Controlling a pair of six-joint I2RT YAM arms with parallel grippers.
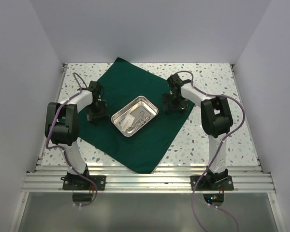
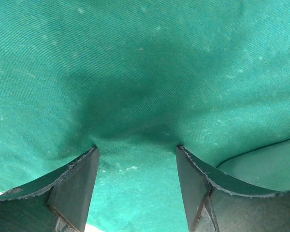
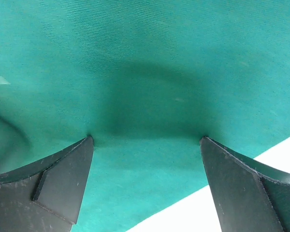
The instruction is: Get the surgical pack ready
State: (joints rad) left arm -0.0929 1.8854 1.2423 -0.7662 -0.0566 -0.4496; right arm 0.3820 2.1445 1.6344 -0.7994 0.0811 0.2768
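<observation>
Left claw (image 2: 136,149) and right claw (image 3: 146,138) gape open on the soft, floppy green cloth (image 1: 135,140); I'd pinch the corners.

Top view: steel instruments (image 1: 142,119) in tray (image 1: 117,117) were too small to identify; white strips (image 1: 129,120) beside them indistinct. Tips of left gripper (image 1: 97,115) and right gripper (image 1: 174,107) hidden under own wrist bodies. Purple cable (image 1: 199,218) ran off bottom edge. Wrist views: fingers (image 2: 72,193) cut off at bottom edge; dark green cloth (image 2: 145,72) ran past frame edges.
</observation>
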